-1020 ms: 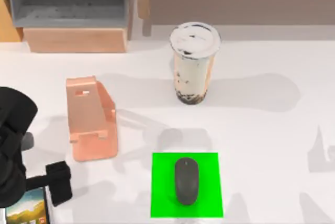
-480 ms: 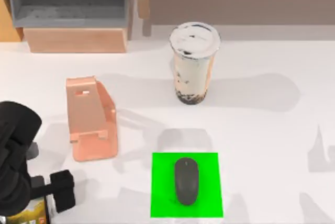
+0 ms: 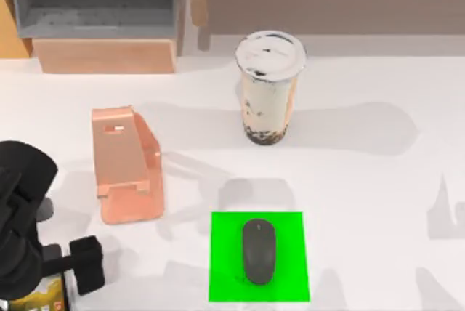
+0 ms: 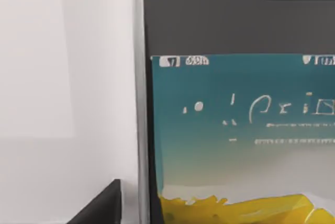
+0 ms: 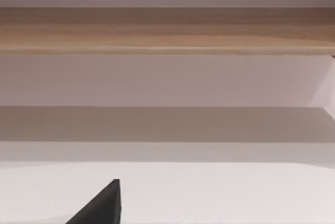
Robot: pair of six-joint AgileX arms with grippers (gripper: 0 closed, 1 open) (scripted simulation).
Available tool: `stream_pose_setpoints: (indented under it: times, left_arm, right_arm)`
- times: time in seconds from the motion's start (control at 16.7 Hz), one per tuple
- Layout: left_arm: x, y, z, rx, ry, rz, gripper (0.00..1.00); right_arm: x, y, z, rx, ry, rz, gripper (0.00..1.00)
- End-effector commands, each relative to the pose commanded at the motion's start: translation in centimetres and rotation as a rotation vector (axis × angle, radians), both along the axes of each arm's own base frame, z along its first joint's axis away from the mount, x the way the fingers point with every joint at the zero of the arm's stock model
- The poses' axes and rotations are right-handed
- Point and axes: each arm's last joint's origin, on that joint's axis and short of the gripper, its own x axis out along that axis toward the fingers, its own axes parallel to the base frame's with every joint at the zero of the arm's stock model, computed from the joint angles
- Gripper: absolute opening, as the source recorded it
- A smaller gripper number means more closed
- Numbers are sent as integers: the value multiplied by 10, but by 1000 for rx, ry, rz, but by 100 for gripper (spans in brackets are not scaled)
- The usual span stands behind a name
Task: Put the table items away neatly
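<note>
On the broad white counter [image 3: 363,180], the tall clear milk-tea cup with white lid [image 3: 269,89] stands toward the back, near the middle. The dark grey oval computer mouse [image 3: 259,251] lies on the bright green square [image 3: 225,282] in front of it. The salmon-pink stand [image 3: 125,163] sits left of both. The silver-edged smartphone with colourful screen [image 3: 45,295] lies at the front left corner, under the left arm.
</note>
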Motion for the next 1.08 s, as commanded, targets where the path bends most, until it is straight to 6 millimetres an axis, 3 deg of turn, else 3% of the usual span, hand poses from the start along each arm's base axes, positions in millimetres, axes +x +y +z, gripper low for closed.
stream_pose_setpoints:
  times: [0.3, 0.78, 1.08]
  left_arm:
    - [0, 0, 0, 0, 0, 0, 2]
    - [0, 0, 0, 0, 0, 0, 0]
    - [3, -1, 22, -6, -17, -6, 0]
  right_arm:
    - [0, 0, 0, 0, 0, 0, 100]
    - [0, 0, 0, 0, 0, 0, 100]
    - [0, 0, 0, 0, 0, 0, 100]
